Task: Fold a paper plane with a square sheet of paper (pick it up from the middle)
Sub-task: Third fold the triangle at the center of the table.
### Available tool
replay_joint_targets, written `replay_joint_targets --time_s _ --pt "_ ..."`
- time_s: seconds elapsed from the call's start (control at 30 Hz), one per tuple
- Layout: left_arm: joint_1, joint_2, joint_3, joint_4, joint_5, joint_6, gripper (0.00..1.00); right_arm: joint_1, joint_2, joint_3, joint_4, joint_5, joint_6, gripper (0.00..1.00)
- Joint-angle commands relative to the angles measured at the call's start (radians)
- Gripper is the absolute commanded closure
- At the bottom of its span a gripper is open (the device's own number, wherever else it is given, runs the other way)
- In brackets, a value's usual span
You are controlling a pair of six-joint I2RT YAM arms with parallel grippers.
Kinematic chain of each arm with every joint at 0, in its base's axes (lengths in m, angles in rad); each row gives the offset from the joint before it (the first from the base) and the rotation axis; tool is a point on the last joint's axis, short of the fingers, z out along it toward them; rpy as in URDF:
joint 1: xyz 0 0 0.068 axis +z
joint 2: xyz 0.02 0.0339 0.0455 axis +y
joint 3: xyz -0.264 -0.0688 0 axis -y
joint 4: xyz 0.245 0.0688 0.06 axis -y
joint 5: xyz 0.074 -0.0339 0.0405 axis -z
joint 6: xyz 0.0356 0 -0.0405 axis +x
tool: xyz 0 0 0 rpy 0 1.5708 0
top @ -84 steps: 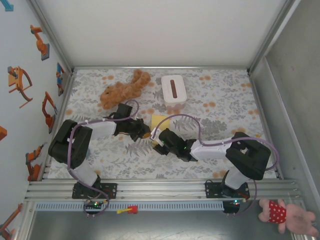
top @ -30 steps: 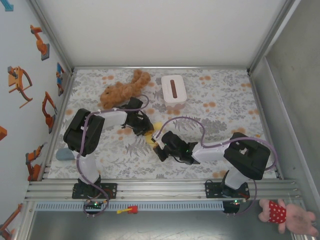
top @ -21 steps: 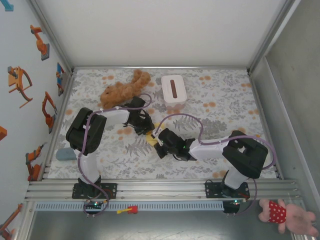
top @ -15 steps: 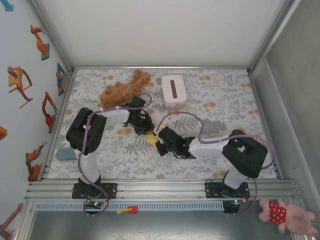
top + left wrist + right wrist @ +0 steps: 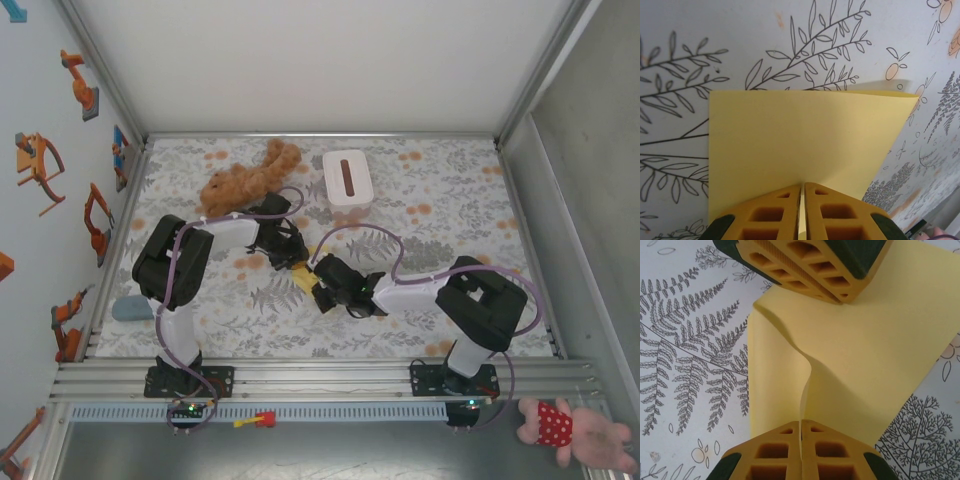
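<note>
Yellow paper point(image 5: 303, 278), folded, sits at the middle of the worktop point(image 5: 450, 200), a little nearer its near edge than its far edge. Left gripper point(image 5: 803, 186): jaws pressed together, pressing down on the face of the paper. Right gripper point(image 5: 801, 422): jaws pinching the loose edge of the folded-over flap.

The square sheet of paper point(image 5: 805, 135) is plain pale yellow and sits about mid-table point(image 5: 450, 190), slightly left of centre. It seems folded over on itself, with a doubled edge on one side. A soft raised ripple bends its surface up off the tabletop.
</note>
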Motion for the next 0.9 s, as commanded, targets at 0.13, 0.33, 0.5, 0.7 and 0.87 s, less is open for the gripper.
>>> replay_joint_targets --time_s 0.13,0.33,0.5,0.7,0.87 --pt "-0.007 0.036 -0.005 -0.072 -0.019 0.023 0.89 -0.007 0.018 0.030 -0.003 -0.017 0.014 1.00" --pt "-0.007 0.036 -0.008 -0.071 -0.018 0.023 0.89 -0.012 0.023 0.030 -0.004 -0.020 0.018 1.00" --pt "-0.007 0.037 -0.008 -0.072 -0.018 0.022 0.89 -0.013 0.028 0.033 -0.012 -0.019 0.020 1.00" --pt "-0.007 0.036 -0.006 -0.071 -0.016 0.022 0.89 -0.014 0.037 0.036 -0.017 -0.026 0.021 1.00" --pt "-0.007 0.027 -0.004 -0.071 -0.013 0.025 0.89 -0.014 0.047 0.050 -0.047 -0.038 0.022 1.00"
